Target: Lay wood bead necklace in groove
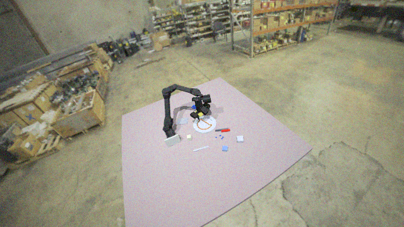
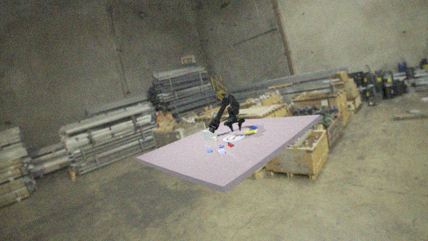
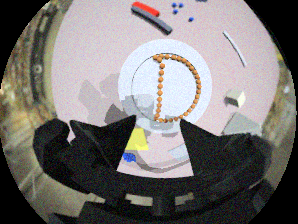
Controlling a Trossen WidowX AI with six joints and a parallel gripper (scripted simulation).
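Currently, the black jaws (image 1: 195, 116) (image 2: 235, 130) stand wide apart, holding nothing, above the near edge of the round white bead board (image 1: 195, 128) (image 2: 238, 136) (image 3: 127, 65) on the pale pink desk (image 1: 177, 176) (image 2: 200, 171) (image 3: 75, 65). The orange-brown wooden bead necklace (image 1: 198, 125) (image 2: 229, 138) (image 3: 199, 86) lies on the board in a D: one side curves along the thin circular groove (image 3: 132, 82), while the other cuts straight across inside it.

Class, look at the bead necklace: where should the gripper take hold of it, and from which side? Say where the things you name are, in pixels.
Probably by the middle of the straight run of the necklace (image 1: 206, 122) (image 3: 160, 86), from above, fingers either side of the string. That run cuts across the round board (image 1: 196, 127) (image 3: 127, 72), while the curved part follows the groove.
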